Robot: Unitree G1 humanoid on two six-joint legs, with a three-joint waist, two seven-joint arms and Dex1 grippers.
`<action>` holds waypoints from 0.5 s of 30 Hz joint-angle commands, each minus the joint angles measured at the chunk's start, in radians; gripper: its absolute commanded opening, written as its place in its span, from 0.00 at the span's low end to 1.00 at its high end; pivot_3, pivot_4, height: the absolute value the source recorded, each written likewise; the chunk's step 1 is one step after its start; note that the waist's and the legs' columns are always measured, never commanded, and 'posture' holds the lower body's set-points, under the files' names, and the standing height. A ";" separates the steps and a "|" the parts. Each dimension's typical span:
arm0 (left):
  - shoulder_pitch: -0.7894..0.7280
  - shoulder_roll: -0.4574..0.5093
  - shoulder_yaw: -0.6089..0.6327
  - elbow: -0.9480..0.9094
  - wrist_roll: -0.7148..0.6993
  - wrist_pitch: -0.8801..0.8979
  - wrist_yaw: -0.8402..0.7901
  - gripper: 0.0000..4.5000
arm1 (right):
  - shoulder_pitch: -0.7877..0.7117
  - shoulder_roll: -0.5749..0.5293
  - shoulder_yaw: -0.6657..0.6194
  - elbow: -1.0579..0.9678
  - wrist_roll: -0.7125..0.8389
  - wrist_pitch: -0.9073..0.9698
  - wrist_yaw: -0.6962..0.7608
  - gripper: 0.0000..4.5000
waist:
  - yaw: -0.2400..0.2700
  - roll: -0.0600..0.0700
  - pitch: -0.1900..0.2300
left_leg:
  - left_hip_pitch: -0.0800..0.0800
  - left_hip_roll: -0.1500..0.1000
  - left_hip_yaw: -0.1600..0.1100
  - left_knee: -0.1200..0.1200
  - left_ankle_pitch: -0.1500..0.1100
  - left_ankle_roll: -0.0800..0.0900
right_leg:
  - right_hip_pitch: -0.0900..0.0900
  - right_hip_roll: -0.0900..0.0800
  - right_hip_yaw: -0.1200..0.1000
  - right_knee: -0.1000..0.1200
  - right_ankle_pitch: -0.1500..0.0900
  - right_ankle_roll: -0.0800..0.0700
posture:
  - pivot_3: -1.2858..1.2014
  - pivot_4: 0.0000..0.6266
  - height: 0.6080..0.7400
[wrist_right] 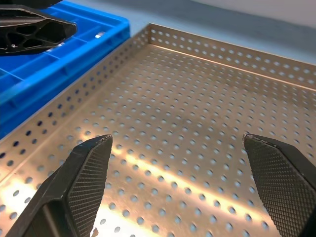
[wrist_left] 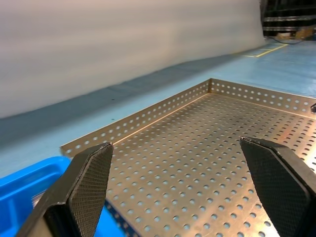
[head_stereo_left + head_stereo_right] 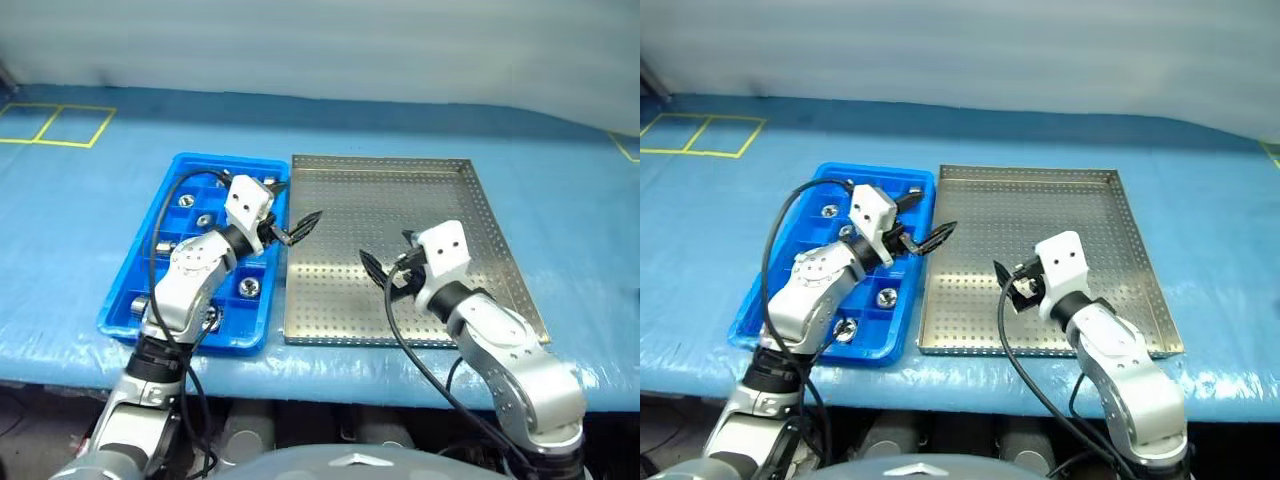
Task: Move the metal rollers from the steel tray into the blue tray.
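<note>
The steel tray (image 3: 440, 210) and the blue tray (image 3: 140, 268) lie side by side on a counter (image 3: 80, 210) covered in blue sheeting, the blue tray on the robot's left, their long edges just beside each other.

The metal rollers (image 3: 248, 287) seen in the head views all sit in the blue tray's compartments: one near the front right corner, others (image 3: 186, 200) further back and along the left side, some partly hidden by the left arm. The perforated floor of the steel tray looks bare wherever it shows, in the head views and in both wrist views.

The left end effector (image 3: 302, 227) hangs over the seam between the two trays, its fingers spread wide with nothing between them, pointing across toward the steel tray. In the left wrist view its fingertips (image 2: 91, 180) frame the steel tray's far corner, with the blue tray's rim at the near side. The rollers lie behind and beside it, under the left arm.

The right end effector (image 3: 385, 262) hovers above the middle of the steel tray, also wide and empty, aimed toward the blue tray. The right wrist view shows its fingertips (image 1: 89, 170) over bare perforated floor, the blue tray beyond the tray's rim, and a finger of the left end effector above that. The nearest roller is well apart from it, across the rim.
</note>
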 commanded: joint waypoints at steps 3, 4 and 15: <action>-0.016 -0.006 0.005 -0.007 0.010 -0.024 -0.019 1.00 | 0.043 0.011 -0.024 -0.065 -0.001 -0.015 -0.030 0.99 | -0.015 0.000 0.000 | 0.001 0.000 0.000 0.000 0.001 0.001 | 0.000 0.000 0.001 0.002 0.000 0.000 | 0.52 0.24 1.00; -0.013 -0.004 0.008 -0.011 0.010 -0.023 -0.021 1.00 | 0.045 0.012 -0.023 -0.066 0.000 -0.016 -0.034 0.99 | -0.016 0.000 0.000 | 0.002 0.000 0.000 0.000 0.002 0.001 | 0.000 0.000 0.001 0.002 0.000 0.000 | 0.52 0.24 1.00; 0.052 0.015 0.035 -0.077 0.010 0.005 0.007 1.00 | 0.016 0.006 0.001 -0.031 0.003 -0.021 -0.031 0.99 | -0.013 0.000 0.000 | 0.003 -0.002 0.006 0.001 0.005 0.002 | 0.000 -0.001 0.008 0.003 0.000 0.000 | 0.54 0.24 1.00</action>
